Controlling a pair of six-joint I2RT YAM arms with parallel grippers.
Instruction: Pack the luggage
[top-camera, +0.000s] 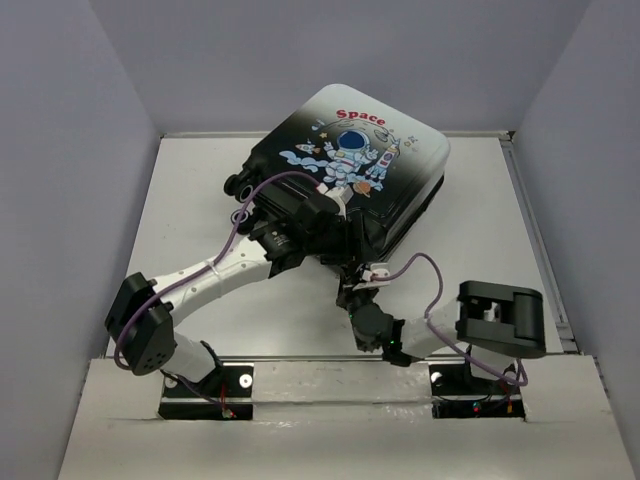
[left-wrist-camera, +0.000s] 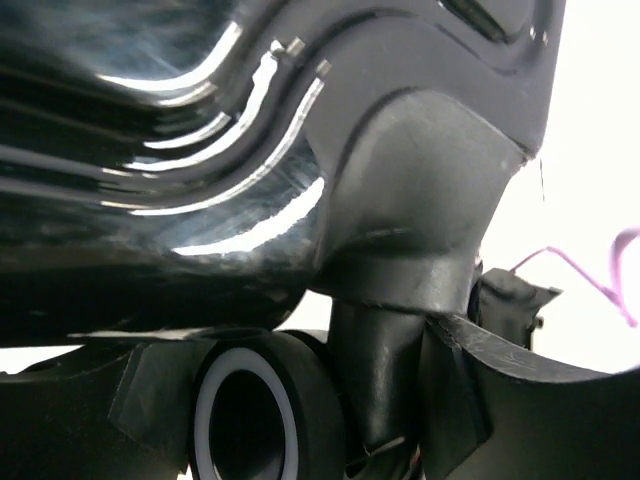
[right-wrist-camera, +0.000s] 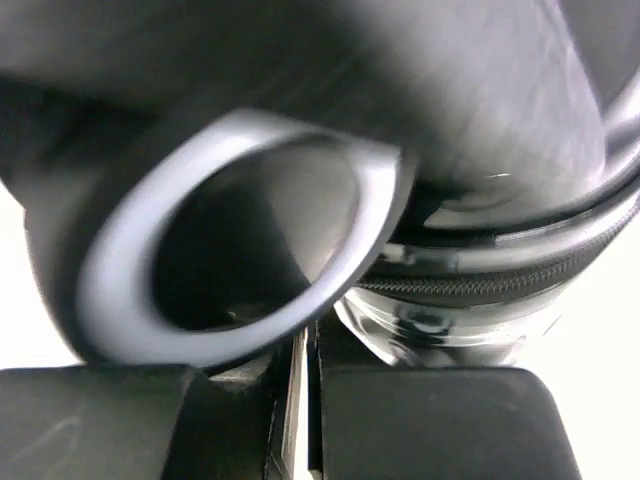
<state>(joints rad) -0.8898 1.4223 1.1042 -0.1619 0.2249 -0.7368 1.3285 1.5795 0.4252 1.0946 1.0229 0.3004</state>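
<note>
The luggage (top-camera: 365, 150) lies shut at the back of the table with its astronaut and red "Space" print facing up. My left gripper (top-camera: 330, 212) is at its near left edge. In the left wrist view the glossy black shell (left-wrist-camera: 150, 150) fills the top. A black wheel (left-wrist-camera: 245, 410) with a white ring and its strut fill the gap between my left gripper's (left-wrist-camera: 300, 420) fingers, which press on both sides. My right gripper (top-camera: 352, 290) is at the luggage's near corner. It is shut (right-wrist-camera: 310, 370) with nothing in it, and a blurred wheel (right-wrist-camera: 230, 240) sits just beyond its tips.
Grey walls close the table (top-camera: 200, 200) in at the left, right and back. More wheels (top-camera: 240, 185) stick out at the luggage's left end. Its zipper (right-wrist-camera: 480, 285) runs to the right of the right gripper. Purple cables loop over both arms.
</note>
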